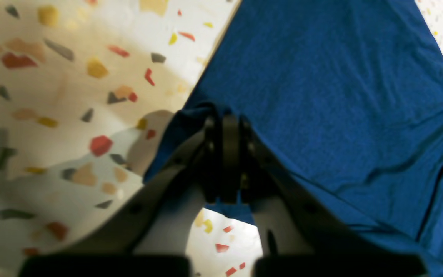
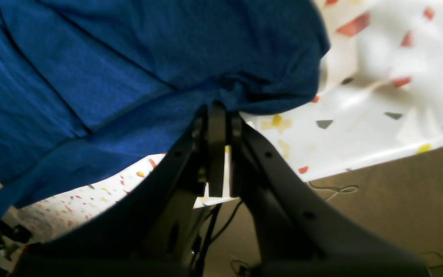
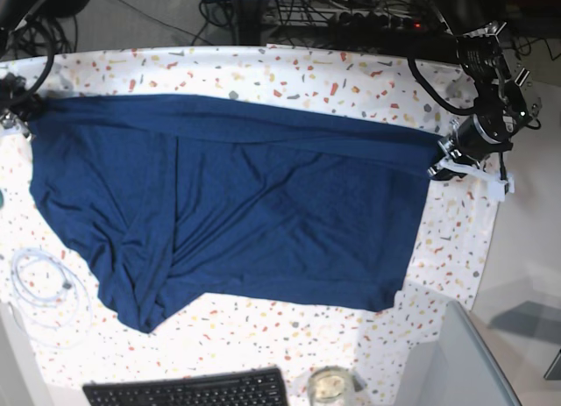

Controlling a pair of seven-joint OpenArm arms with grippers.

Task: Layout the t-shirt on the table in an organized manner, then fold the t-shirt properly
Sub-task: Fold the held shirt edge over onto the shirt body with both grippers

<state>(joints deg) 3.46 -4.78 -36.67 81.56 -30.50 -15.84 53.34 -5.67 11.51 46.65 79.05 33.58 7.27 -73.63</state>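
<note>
Left wrist view: the left gripper sits at the centre of the frame, its dark jaws pressed together on a bunched corner of the t-shirt. The dark blue fabric fills the right half and upper middle of the frame, with creases running toward the right edge. The table, white with red, yellow and grey flecks, fills the left half and shows again in a small patch at the bottom centre, between the gripper's arms.

Right wrist view: the right gripper is at the centre, jaws drawn narrow and pinching a gathered edge of the t-shirt. The cloth covers the upper left and centre of the frame, folded into long ridges. The table shows at the upper right and in a strip at the lower left. A plain beige floor with thin cables lies at the lower right.

Base view: the t-shirt is spread wide across the table, stretched taut along its upper edge between the two grippers. The left gripper holds the cloth's upper right corner; the right gripper holds the upper left corner at the frame's left edge. The lower left of the shirt is rumpled. A coiled white cable lies at the lower left, a black keyboard along the bottom edge, and a glass jar just beside it to the right.
</note>
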